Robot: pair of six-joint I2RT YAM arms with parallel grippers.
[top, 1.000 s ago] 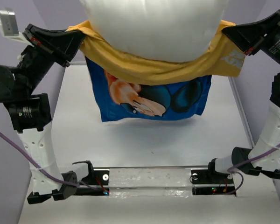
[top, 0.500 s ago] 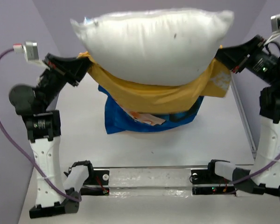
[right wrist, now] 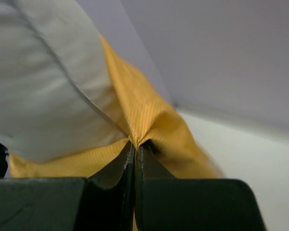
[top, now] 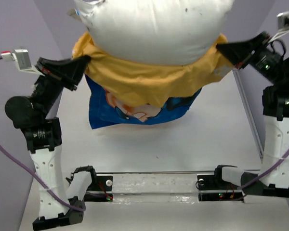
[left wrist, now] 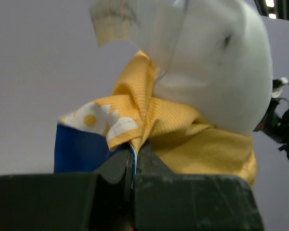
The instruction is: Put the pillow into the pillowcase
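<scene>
The pillow [top: 154, 29] has gone up since half a second back, its top now out of the overhead view. The pillowcase [top: 144, 82] hangs longer beneath it, with the blue face showing again. Both hang well above the table [top: 192, 144], touching it nowhere. Over the table's left side, the left gripper [top: 85, 63] is pinched tight on the case's orange edge. Over the right side, the right gripper [top: 220, 48] is pinched just as tight on the same orange cloth. That cloth cups the pillow's lower part like a sling, and the white bulk bulges out on top. The blue cartoon face dangles over the table's far half. A small tag [top: 78, 13] sticks out at the pillow's corner above the table's left side.
</scene>
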